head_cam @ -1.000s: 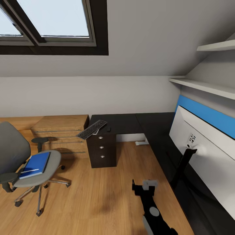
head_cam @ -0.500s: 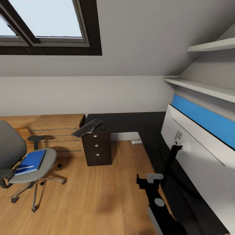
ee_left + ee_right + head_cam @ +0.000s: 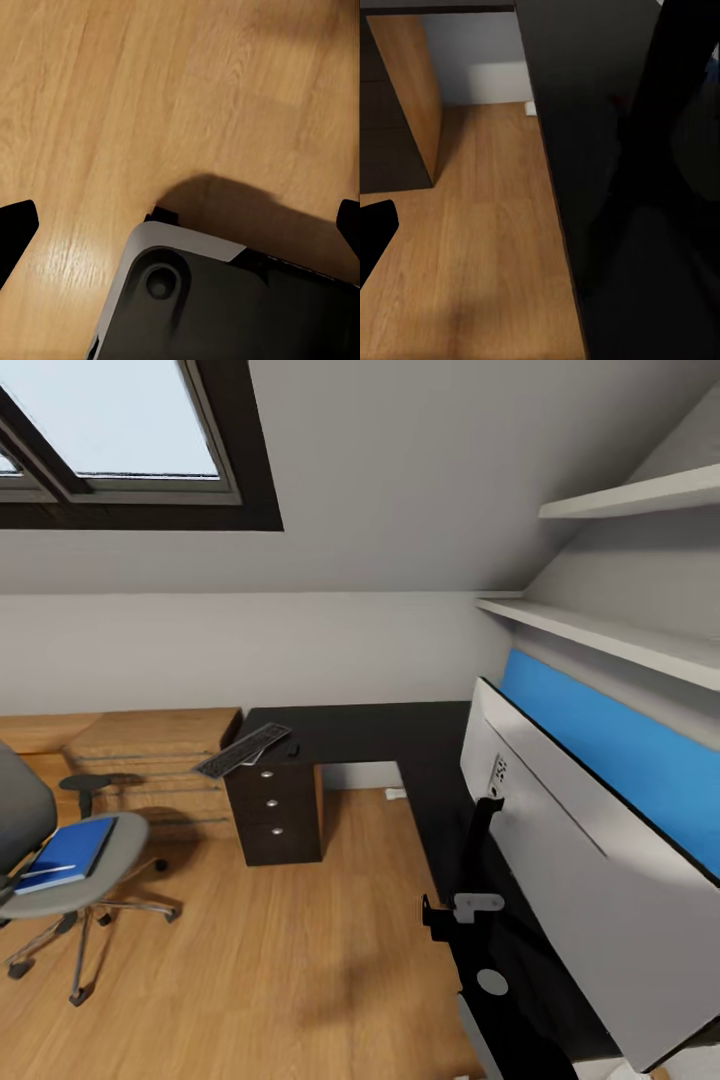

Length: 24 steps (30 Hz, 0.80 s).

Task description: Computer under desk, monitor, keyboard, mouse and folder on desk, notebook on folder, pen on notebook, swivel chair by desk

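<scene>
Head view: desk [image 3: 380, 735], black L-shape, runs from centre to lower right; drawer unit [image 3: 275, 810] beneath left end. Monitor [image 3: 590, 860] on desk at right, white back toward camera, cut off by frame edge. Keyboard [image 3: 243, 749] at desk's left end, overhanging edge; mouse [image 3: 294, 748] just beside it, tiny, hard to make out. Chair [image 3: 60, 870] at lower left, back cut off; folder [image 3: 68, 849] on seat, pen [image 3: 45, 872] on top; notebook not distinguishable. Right gripper [image 3: 462, 913] at lower centre, beside desk edge; finger state cannot tell. Left gripper [image 3: 180, 221]: dark fingertips [image 3: 15, 229] wide apart, released, over wood floor [image 3: 150, 90].
</scene>
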### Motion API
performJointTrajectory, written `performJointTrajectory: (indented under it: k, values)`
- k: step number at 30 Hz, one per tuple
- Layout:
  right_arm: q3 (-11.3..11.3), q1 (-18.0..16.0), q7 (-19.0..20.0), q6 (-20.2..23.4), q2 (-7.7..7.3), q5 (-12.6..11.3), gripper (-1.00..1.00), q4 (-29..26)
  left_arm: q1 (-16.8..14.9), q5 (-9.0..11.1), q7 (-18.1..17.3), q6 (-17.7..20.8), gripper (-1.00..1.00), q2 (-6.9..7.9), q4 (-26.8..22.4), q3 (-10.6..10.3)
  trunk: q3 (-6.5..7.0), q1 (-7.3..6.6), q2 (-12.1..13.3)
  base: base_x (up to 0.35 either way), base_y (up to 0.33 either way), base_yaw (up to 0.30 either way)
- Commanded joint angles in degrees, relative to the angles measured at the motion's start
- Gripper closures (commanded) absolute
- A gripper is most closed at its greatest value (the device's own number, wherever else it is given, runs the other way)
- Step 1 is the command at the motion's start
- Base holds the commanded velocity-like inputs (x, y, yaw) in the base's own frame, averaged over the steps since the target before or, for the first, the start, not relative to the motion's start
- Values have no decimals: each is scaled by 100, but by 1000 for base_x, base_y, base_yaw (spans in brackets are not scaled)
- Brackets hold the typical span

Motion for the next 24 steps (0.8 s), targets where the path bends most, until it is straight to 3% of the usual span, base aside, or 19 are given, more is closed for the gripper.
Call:
performJointTrajectory:
  k: [1,15,24]
  values:
    - [17,-3,-40,31,-4,-21,-100,-8,-2,42,7,-13,-100,1,-1,-7,-10,3,-12,-2,-113,-141]
    - [8,-5,-33,1,-12,-8,-100,-8,-2,42,8,-13,-100,3,-5,-7,41,3,-12,0,-42,-221]
    - [8,-5,-45,-4,-10,-4,-100,-8,-2,42,8,-13,-100,3,-2,-7,56,3,-12,27,-262,-126]
